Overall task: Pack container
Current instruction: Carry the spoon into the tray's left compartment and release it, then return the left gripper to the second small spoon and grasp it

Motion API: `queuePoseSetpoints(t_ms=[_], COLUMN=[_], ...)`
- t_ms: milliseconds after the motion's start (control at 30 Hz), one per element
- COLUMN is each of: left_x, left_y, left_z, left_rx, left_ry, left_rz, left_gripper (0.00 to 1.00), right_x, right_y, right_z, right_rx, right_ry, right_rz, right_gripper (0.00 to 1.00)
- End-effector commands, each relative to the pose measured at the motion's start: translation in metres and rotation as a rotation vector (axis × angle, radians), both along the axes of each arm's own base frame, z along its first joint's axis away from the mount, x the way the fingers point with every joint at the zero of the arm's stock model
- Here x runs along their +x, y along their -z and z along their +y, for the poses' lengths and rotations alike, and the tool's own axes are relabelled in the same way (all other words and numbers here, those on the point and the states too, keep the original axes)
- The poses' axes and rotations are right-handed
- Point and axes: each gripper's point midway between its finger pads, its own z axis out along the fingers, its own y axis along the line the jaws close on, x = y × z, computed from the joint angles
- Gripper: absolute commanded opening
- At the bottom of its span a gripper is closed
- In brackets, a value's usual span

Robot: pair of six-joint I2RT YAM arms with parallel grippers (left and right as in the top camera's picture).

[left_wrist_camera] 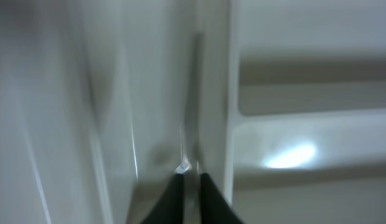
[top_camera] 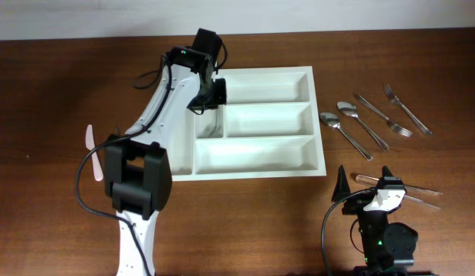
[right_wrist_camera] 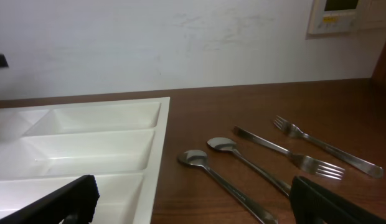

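Note:
A white cutlery tray (top_camera: 260, 172) with several compartments lies mid-table. My left gripper (top_camera: 207, 96) reaches down into its narrow left compartment. In the left wrist view the jaws (left_wrist_camera: 190, 177) are almost together on a thin shiny metal utensil (left_wrist_camera: 183, 165), whose kind I cannot tell; the view is blurred. Two spoons (top_camera: 329, 119) (top_camera: 348, 109) and two forks (top_camera: 398, 130) (top_camera: 406, 107) lie on the wood right of the tray. My right gripper (top_camera: 364, 178) is open and empty near the front edge; its wrist view (right_wrist_camera: 196, 208) shows the spoons (right_wrist_camera: 196, 157) ahead.
A pair of clear tongs lies on the table beside my right gripper. A pale pink object (top_camera: 92, 153) lies left of the left arm. The tray's three long compartments (top_camera: 268, 119) hold nothing visible. The tray wall (left_wrist_camera: 230, 93) runs close beside my left jaws.

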Motion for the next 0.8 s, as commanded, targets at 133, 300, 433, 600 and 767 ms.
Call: queuePoseSetpoints(t_ms=[133,300,433,600,767], left_x=[0.004,0.012,0.014,0.003,-0.012], left_y=[0.015,-0.025,-0.073,-0.118,-0.109], left_z=[0.004,0.037,0.086,0.155,0.202], left_rx=[0.017,0.070,0.152,0.258,0.323], left_ry=[-0.010,-0.069,-0.117,-0.100,-0.169], left_rz=[0.021,-0.036,-0.109,-0.164,-0.085], left_gripper=[0.45,0.54,0.56,0.60,0.61], right_x=[0.000,0.000,0.000,0.000,0.000], right_y=[0.002,0.002,0.002,0.002,0.002], right_z=[0.001,0.001,0.001,0.001,0.001], right_rx=[0.008,0.008,0.008,0.008,0.008], right_ry=[0.000,0.000,0.000,0.000,0.000], right_rz=[0.004,0.004,0.004,0.004,0.004], right_gripper=[0.99,0.99,0.99,0.99,0.99])
